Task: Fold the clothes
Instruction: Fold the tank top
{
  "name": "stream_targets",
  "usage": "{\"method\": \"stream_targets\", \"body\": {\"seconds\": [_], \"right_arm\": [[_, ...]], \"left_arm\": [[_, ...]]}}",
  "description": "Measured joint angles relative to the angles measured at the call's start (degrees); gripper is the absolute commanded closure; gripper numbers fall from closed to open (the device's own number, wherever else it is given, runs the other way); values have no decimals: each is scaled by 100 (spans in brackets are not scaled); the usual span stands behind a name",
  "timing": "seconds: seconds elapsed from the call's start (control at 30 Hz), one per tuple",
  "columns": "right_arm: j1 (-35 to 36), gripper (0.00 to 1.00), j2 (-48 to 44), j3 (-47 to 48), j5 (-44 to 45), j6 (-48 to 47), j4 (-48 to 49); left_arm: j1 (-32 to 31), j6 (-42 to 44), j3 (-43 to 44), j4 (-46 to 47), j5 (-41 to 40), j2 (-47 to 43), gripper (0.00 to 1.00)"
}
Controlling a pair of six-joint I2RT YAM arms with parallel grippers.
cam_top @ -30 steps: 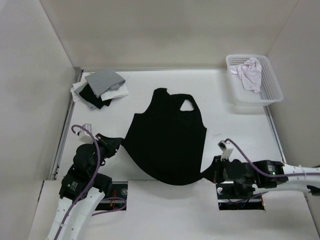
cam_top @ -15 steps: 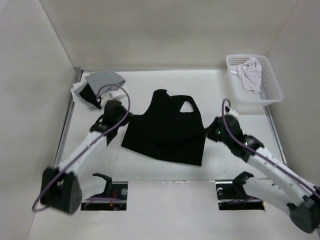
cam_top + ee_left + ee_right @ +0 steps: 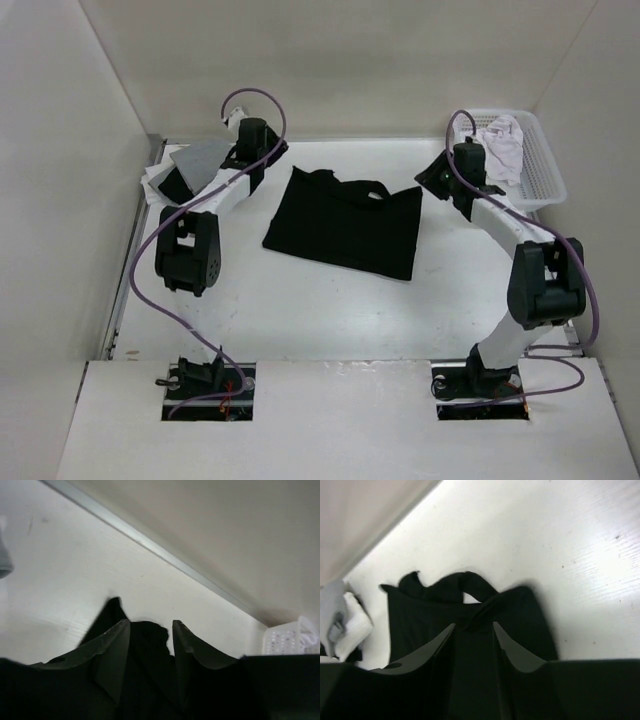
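**Far-left corner of the table**: a pile of grey-and-white garments with a black piece among them.

**Left gripper**: positioned over the far-left part of the table, just right of the pile and above the far-left corner of the black top. The jaws stand apart with a clear gap. The wrist view shows black fabric lying on the table beneath the fingers, and none of it is pinched.

**Black top**: lies flat on the middle of the table, toward its far side, folded into a rough rectangle. Its long edges run slightly askew to the table's far edge, with the left end farther back than the right. A strap loop shows along the far edge.

**Right gripper**: positioned over the far-right part of the table, above the far-right corner of the black top. The jaws stand apart with nothing held. The fabric lies on the table below, clear of the fingers.

**Far-right corner of the table**: a white basket holding a pale pinkish-white cloth
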Motion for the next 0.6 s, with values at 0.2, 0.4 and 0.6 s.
{"method": "stream_targets", "body": {"seconds": [0.2,0.4,0.6], "right_arm": [[299,88,-483,-1027,208,-52,262],[1333,100,-2538,-3147,490,160,544],[1773,84,-3558,-4085,761,407,686]], "left_arm": [[142,-46,-2708,579,-83,-1300,67],[-389,-376,-5451,962,-256,-3458,69],[-208,-520,-6330,1237,-87,-3849,66]]}}
